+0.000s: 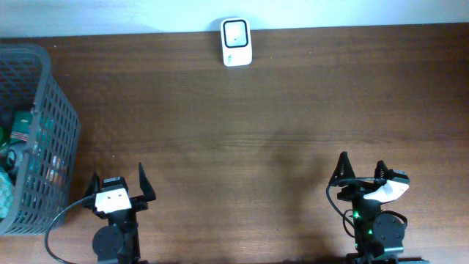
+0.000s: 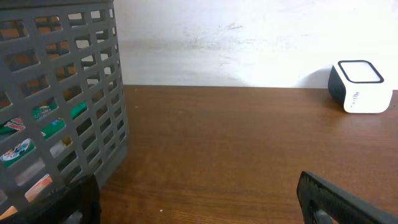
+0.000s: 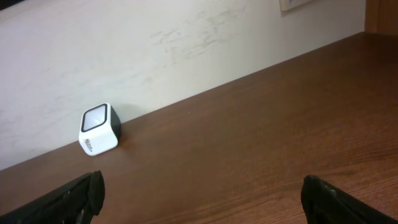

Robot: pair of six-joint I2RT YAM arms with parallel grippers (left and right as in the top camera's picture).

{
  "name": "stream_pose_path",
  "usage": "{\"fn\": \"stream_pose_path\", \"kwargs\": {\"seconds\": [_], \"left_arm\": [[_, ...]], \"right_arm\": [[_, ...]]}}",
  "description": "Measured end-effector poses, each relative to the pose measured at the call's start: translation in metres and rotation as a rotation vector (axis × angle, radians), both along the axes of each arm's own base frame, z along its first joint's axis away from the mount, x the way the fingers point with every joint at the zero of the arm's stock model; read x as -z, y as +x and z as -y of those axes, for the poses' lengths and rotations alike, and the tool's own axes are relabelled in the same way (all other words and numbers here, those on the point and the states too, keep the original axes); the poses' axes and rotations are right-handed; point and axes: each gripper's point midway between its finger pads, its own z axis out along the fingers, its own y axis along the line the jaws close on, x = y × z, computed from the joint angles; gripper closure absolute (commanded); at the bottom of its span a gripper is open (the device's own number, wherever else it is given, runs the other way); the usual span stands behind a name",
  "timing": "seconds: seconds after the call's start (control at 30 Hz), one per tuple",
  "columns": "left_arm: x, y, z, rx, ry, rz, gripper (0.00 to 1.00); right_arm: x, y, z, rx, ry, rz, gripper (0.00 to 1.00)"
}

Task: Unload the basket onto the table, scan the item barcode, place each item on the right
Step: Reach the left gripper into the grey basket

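A white barcode scanner (image 1: 236, 42) with a dark window stands at the table's far edge, against the wall; it also shows in the left wrist view as the scanner (image 2: 360, 86) and in the right wrist view as the scanner (image 3: 99, 129). Items in green and orange packaging (image 1: 18, 139) lie inside the grey basket (image 1: 51, 110) on the left; no barcode is visible. My left gripper (image 1: 117, 179) sits open at the near edge beside the basket, holding nothing. Equally open and empty, my right gripper (image 1: 360, 166) rests at the near right.
The grey mesh basket wall (image 2: 68, 93) fills the left of the left wrist view, close to the left finger. A white wall (image 3: 155, 56) runs along the table's far edge. Bare brown wood (image 1: 242, 139) lies between both arms and the scanner.
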Motion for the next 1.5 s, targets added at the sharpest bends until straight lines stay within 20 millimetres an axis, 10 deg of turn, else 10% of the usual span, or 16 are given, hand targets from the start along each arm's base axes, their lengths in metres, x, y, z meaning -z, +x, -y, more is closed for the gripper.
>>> {"fn": "stream_pose_path", "kwargs": {"seconds": [0.87,1.07,1.23,1.33,1.5], "left_arm": [[-0.007,0.001,0.006,0.035,-0.003,-0.001,0.01],[-0.116,0.029,0.003,0.032,-0.046,-0.003,0.01],[-0.199,0.101,0.016,0.135,-0.092,-0.212,0.01],[-0.231,0.142,0.019,0.166,-0.133,-0.401,0.01],[-0.271,0.152,0.020,0.177,-0.137,-0.437,0.01]], "right_arm": [[0.000,0.000,0.000,0.000,0.000,0.000,0.02],[-0.001,0.000,0.000,-0.003,0.000,0.002,0.02],[-0.001,0.000,-0.001,-0.003,0.000,0.002,0.02],[-0.001,0.000,0.000,-0.003,0.000,0.003,0.02],[-0.001,0.000,-0.001,-0.003,-0.001,0.002,0.02]]}}
